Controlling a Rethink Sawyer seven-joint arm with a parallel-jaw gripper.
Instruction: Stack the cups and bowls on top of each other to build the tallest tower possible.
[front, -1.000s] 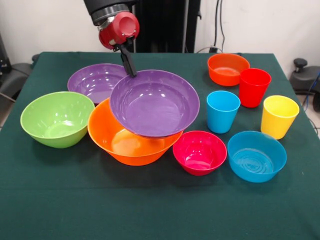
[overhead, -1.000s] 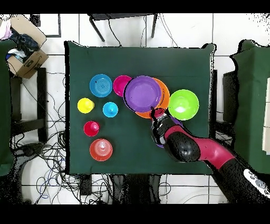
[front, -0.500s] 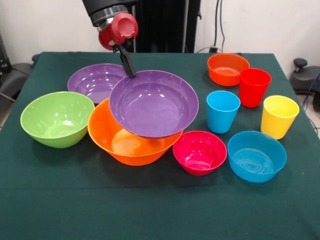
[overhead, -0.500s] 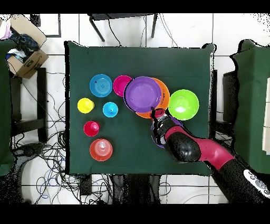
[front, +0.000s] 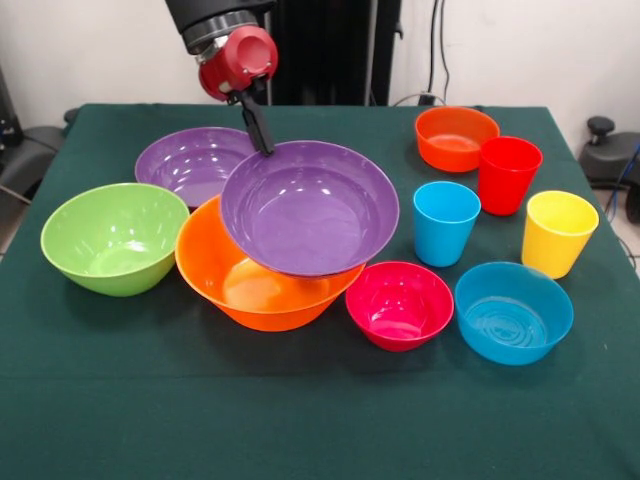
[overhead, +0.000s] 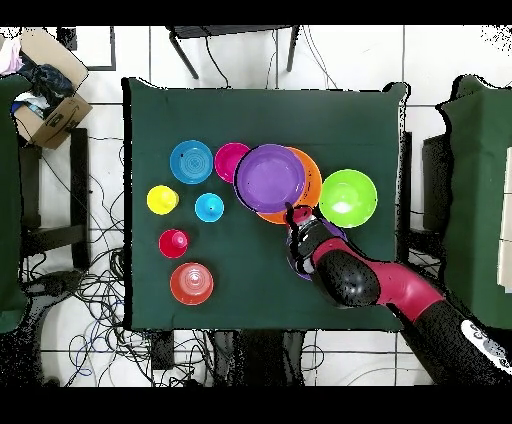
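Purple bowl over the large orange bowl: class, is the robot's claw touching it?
Touching. In the front view the claw meets the far rim of the tilted purple bowl, which sits partly over the large orange bowl.

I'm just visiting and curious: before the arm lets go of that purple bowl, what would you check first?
1. Pincer on the far rim of the held purple bowl: ok.
2. Bowl level: not ok, it tilts toward the camera.
3. Bowl centred over the large orange bowl: not ok, it overhangs on the pink-red bowl's side.
4. Bowl seated inside the orange one: not ok, it is still held tilted above it.
5. Blue cup beside it still upright and apart from it: ok.
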